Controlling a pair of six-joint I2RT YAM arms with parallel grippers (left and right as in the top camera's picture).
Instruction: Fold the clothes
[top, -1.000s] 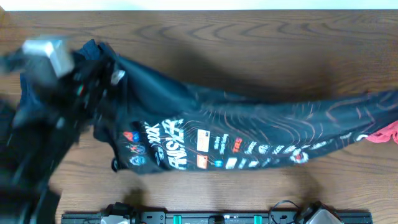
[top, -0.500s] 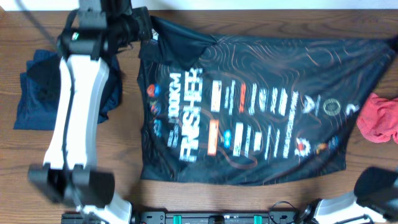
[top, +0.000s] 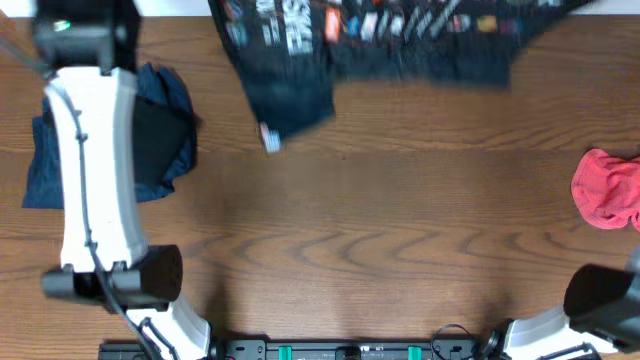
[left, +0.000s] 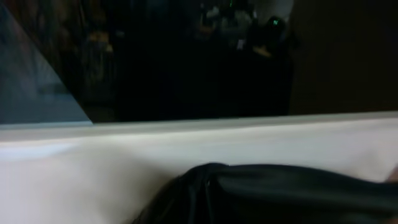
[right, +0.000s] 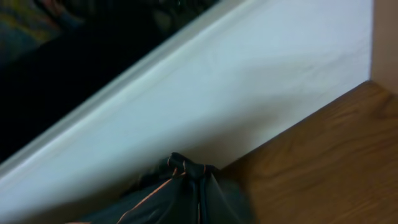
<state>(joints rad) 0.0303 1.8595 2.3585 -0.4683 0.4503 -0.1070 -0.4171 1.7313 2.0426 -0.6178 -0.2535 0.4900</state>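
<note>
We are spreading the black shirt (top: 290, 70) at the frame's top, both pincers pinched shut on it; next we should lay it flat on the surface (top: 400, 230).

You have a brown wood-grain surface (top: 400, 230) filling the overhead frame. At the left of the frame a crumpled blue garment (top: 38, 175) lies on it, with a darker fold on its right side. At the right edge lies a bunched red cloth (top: 608, 188), well apart from the blue one. Along the top edge a black printed shirt (top: 300, 90) shows blurred; you cannot tell whether it touches the wood. In the right wrist view the wood fills the lower right corner, meeting a white band (right: 217, 93).
</note>
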